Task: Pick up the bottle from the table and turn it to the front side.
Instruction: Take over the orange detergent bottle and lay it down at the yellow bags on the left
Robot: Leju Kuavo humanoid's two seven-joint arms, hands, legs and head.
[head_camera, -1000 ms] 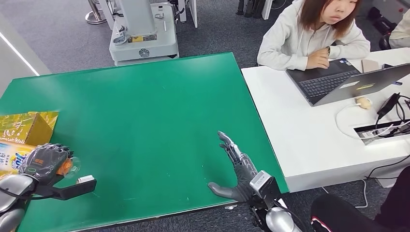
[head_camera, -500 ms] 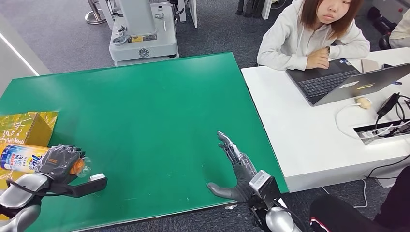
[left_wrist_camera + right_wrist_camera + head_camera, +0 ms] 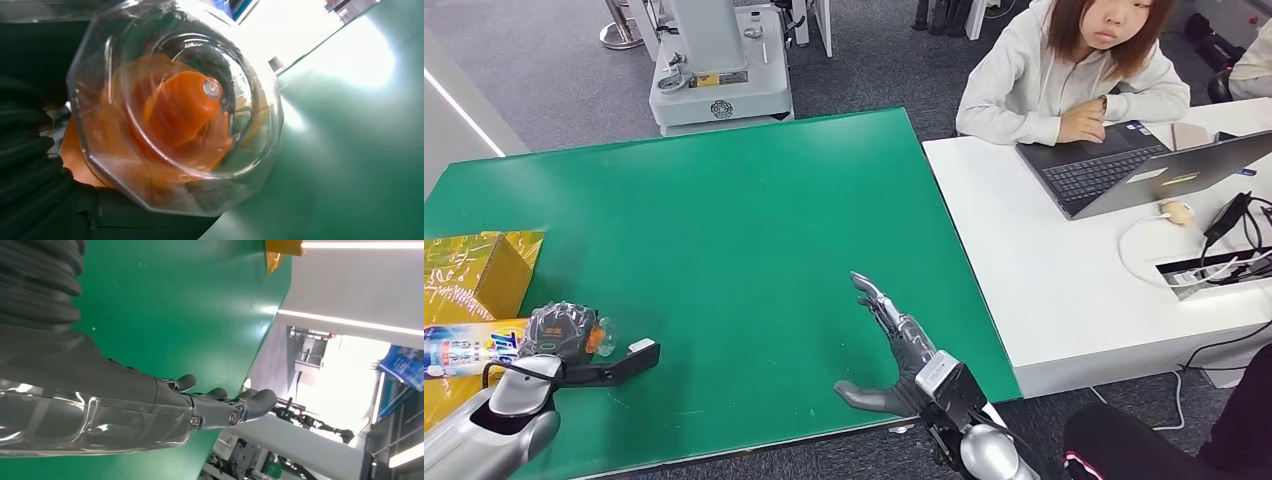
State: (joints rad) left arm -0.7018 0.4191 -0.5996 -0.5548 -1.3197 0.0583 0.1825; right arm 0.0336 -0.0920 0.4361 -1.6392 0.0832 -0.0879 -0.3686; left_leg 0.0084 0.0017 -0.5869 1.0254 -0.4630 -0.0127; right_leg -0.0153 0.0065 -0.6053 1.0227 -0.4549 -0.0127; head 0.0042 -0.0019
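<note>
Since a second ago, when the left hand [image 3: 557,330] held the bottle [image 3: 484,342] higher at the green table's [image 3: 754,230] left edge, the closed hand has lowered it, so the bottle looks about to be set down. It lies roughly level, long axis along the front edge, clear orange-topped cap toward the centre. The right hand [image 3: 892,352] hovers open and empty near the front edge.

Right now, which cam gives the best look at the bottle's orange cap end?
Left wrist view: the orange-yellow bottle with clear cap over an orange top sits end-on and large, held in the left robot hand. Head view shows that bottle small, lying sideways, partly covered by that robot hand. Right wrist view looks across the green table.
</note>
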